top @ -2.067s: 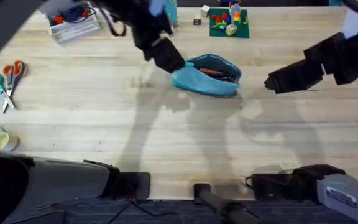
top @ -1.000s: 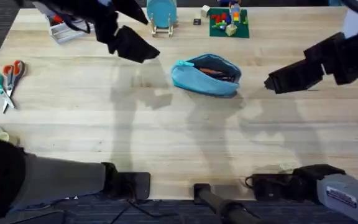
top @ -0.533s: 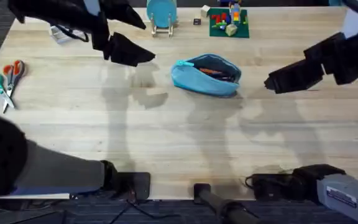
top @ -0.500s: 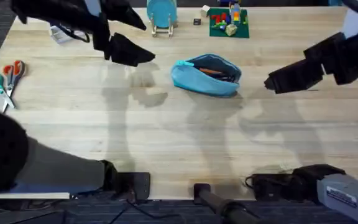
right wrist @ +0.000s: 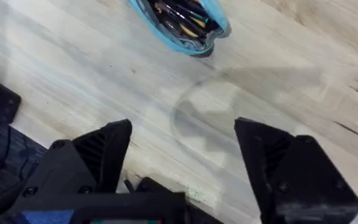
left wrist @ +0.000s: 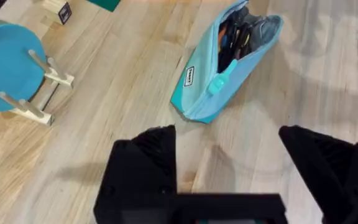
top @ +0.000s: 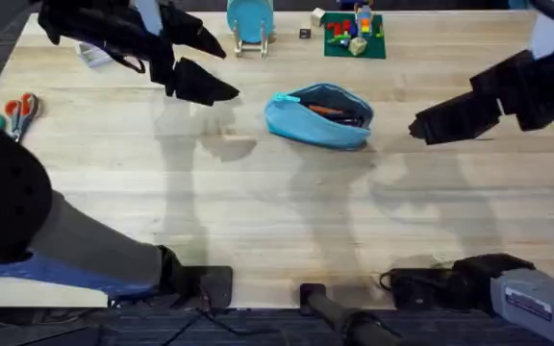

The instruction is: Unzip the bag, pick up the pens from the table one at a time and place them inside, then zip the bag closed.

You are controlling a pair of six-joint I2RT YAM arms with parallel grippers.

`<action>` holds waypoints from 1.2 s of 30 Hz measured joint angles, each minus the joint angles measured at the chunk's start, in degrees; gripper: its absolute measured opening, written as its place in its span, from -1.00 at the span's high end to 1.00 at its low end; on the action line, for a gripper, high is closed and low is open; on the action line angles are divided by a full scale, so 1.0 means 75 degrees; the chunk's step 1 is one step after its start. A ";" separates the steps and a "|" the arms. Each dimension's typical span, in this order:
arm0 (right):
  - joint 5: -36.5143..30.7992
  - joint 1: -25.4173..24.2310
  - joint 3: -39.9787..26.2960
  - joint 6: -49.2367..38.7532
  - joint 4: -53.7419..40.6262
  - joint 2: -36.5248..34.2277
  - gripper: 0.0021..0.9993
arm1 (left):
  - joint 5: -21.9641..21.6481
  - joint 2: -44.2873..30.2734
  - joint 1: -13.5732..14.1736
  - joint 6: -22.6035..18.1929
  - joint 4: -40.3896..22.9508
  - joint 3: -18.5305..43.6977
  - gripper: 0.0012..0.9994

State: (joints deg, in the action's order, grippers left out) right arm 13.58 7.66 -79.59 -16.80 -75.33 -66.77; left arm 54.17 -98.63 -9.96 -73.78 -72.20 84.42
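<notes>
Bag [top: 319,115] unzipped w/ pens [left wrist: 234,38] inside, desk [top: 287,211] center; L hand [top: 203,83] released at 9 o'clock, R hand [top: 429,123] released at 3

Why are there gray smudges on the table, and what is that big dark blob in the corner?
Overhead view: the smudges are soft arm shadows on the table, beside the bag; the blob at lower left is the left arm close under the camera, blurred. Right wrist view: a faint shadow lies on the wood between the open right pincer and the bag.
</notes>
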 joint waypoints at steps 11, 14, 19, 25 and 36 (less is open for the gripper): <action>0.0003 0.0000 0.0000 0.0000 0.0003 -0.0001 -1.00 | 0.0000 0.0001 0.0000 0.0000 0.0000 0.0000 -0.99; 0.0003 0.0000 0.0000 0.0000 0.0012 0.0001 -1.00 | 0.0000 0.0003 0.0000 0.0000 0.0000 0.0000 -0.99; 0.0035 0.0000 0.0000 0.0072 0.0079 -0.0001 -1.00 | 0.0000 0.0001 0.0000 0.0000 0.0000 0.0000 -0.99; 0.0087 0.0000 0.0000 0.0431 0.0221 0.0001 -1.00 | 0.0000 0.0003 0.0000 0.0000 0.0000 0.0000 -0.99; 0.0256 0.0000 0.0000 0.0557 0.0688 0.0001 -0.99 | 0.0000 0.0002 0.0000 0.0000 0.0000 0.0000 -0.99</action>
State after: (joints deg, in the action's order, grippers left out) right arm 15.51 7.66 -79.59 -12.62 -70.17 -66.76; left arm 54.17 -98.61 -9.96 -73.78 -72.20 84.42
